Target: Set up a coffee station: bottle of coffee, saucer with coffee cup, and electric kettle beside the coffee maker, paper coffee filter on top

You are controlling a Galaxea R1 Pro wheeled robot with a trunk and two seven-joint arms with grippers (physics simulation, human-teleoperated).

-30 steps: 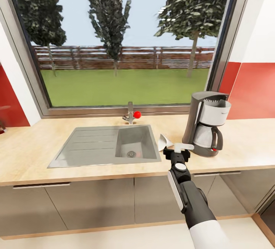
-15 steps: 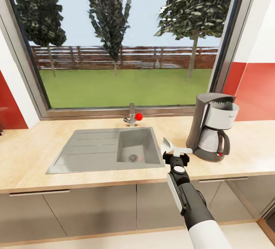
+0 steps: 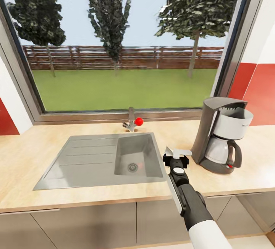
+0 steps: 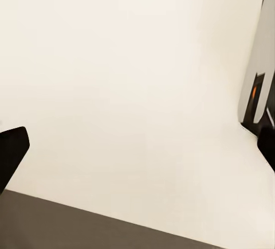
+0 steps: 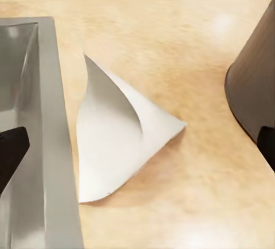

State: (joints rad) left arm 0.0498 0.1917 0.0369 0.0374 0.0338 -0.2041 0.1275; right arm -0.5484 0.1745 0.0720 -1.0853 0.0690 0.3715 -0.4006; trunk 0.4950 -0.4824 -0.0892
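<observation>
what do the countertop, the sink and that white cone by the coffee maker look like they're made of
Countertop: apparently light wood or wood-look laminate, with visible grain and soft sheen. Sink: looks like brushed steel, matte grey with ridged drainer. Paper coffee filter: thin white paper, curled with a folded edge. Being rendered, these are only appearances.

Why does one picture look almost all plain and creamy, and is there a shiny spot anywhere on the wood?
Left wrist view: a flat, cream surface with no texture or shadow, so it looks blank. Right wrist view: the countertop shows a soft pale glare patch near the coffee maker, and the paper coffee filter looks sharp, with soft shading on its fold. Head view: bright, even daylight from the window.
</observation>
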